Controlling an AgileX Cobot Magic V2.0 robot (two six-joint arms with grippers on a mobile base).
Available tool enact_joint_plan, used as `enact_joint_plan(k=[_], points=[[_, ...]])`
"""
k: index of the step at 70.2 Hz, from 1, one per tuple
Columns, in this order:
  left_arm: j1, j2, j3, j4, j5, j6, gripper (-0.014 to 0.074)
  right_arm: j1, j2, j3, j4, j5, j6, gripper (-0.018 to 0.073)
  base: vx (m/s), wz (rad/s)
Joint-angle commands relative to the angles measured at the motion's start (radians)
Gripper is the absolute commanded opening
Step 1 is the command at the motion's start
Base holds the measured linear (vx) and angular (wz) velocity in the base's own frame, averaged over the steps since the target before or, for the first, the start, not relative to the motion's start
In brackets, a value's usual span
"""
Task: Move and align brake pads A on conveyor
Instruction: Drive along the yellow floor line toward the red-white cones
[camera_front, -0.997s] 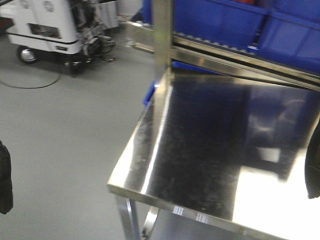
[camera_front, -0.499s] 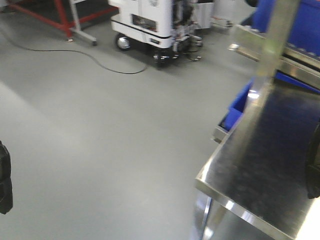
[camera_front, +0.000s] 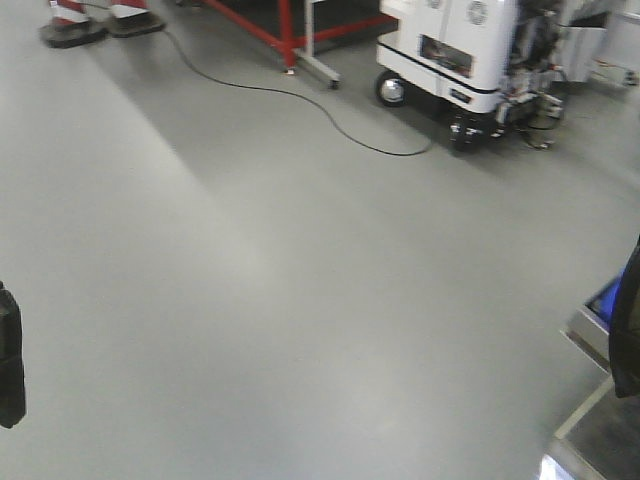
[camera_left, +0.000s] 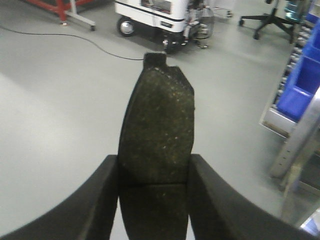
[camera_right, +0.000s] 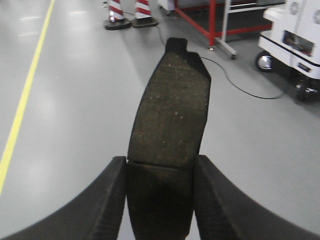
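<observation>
In the left wrist view my left gripper (camera_left: 153, 170) is shut on a dark grey brake pad (camera_left: 159, 120) that sticks out forward between its fingers, groove near the fingertips. My right gripper (camera_right: 160, 167) is likewise shut on a second brake pad (camera_right: 172, 105) in the right wrist view. Both pads hang over bare grey floor. In the front view only dark slivers of the two brake pads show at the frame's edges. The conveyor is out of view.
A white wheeled machine (camera_front: 455, 50) stands far right with a black cable (camera_front: 330, 115) trailing across the floor. A red frame (camera_front: 285, 25) and striped cone bases (camera_front: 75, 20) stand at the back. A steel table corner (camera_front: 590, 440) and blue bins (camera_left: 300, 85) lie to the right.
The front view has swung left: the steel table that filled it a second ago has slid off to the lower right corner, and open floor now fills the frame.
</observation>
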Motion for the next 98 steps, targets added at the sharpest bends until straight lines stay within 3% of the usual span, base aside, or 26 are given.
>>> enact_joint_plan(k=[1, 59, 98], points=[[-0.007, 0.006, -0.030, 0.004, -0.091, -0.001, 0.0153, -0.001, 0.005, -0.029, -0.010, -0.098, -0.008, -0.0003, 0.12, 0.50], [-0.007, 0.006, -0.030, 0.004, -0.091, -0.001, 0.0153, -0.001, 0.005, -0.029, -0.010, -0.098, -0.008, -0.0003, 0.17, 0.58], [-0.007, 0.006, -0.030, 0.004, -0.091, -0.001, 0.0153, -0.001, 0.005, -0.029, -0.010, -0.098, -0.008, -0.0003, 0.27, 0.25]])
